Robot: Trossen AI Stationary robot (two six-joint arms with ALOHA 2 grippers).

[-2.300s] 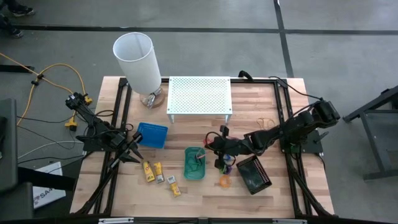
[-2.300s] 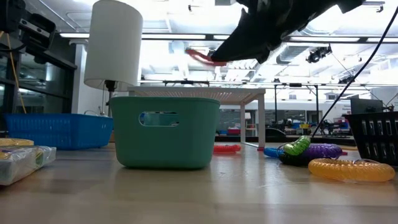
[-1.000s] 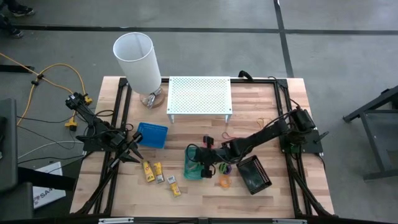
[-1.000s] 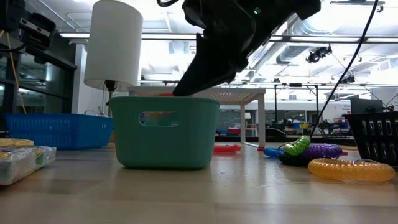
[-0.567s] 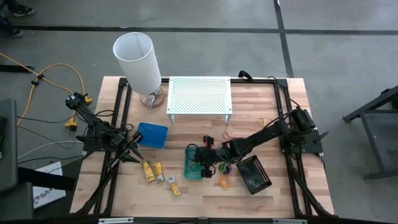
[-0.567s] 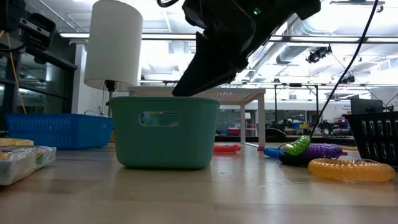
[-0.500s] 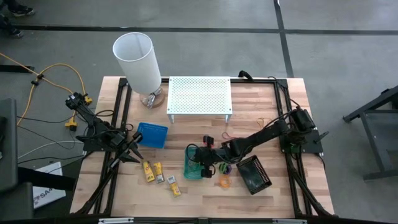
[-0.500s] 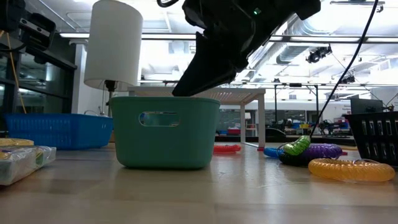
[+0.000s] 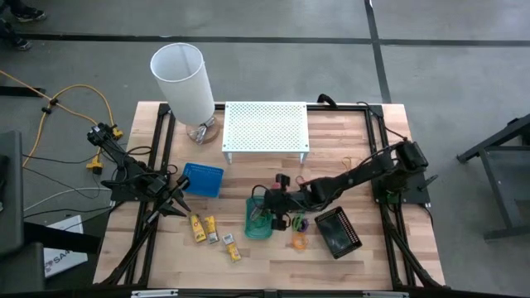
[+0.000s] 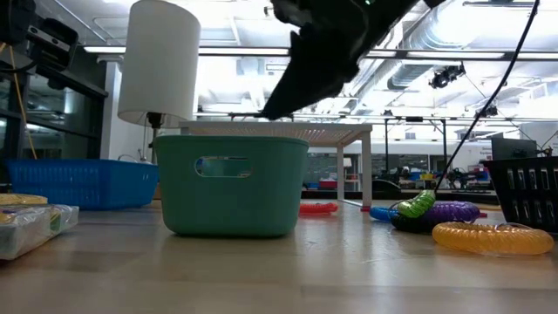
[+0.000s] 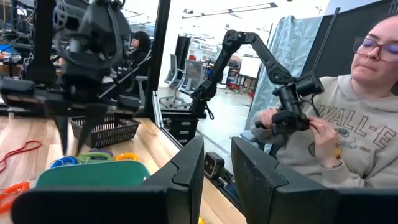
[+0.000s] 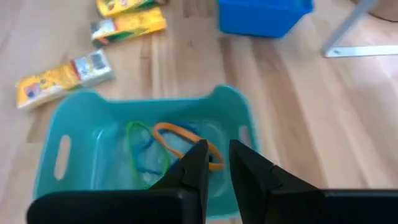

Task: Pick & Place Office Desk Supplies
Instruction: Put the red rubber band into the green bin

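Note:
The green tray (image 9: 258,222) stands at the table's middle near the front and holds thin rings: a green ring (image 12: 132,149), an orange ring (image 12: 177,135) and a blue ring (image 12: 148,167). My right gripper (image 9: 268,204) hangs open just above the tray's far rim, slanting down, with nothing between its fingers (image 12: 217,149). More rings lie on the table to the tray's right: a purple ring (image 10: 453,211), an orange ring (image 10: 493,237) and a red ring (image 10: 318,208). Yellow-and-white blocks (image 9: 201,228) lie to the tray's left. My left gripper (image 9: 178,207) waits open at the left edge.
A blue tray (image 9: 203,180) sits left of the middle and a black tray (image 9: 338,232) right of the rings. The white shelf (image 9: 266,128) and the white lamp (image 9: 182,83) stand at the back. A person (image 11: 348,124) sits beyond the table.
My right gripper has risen from inside the green tray to just above its rim and drawn a little toward the table's right. A bit of red that showed at the rim under the fingers one second ago has gone from sight.

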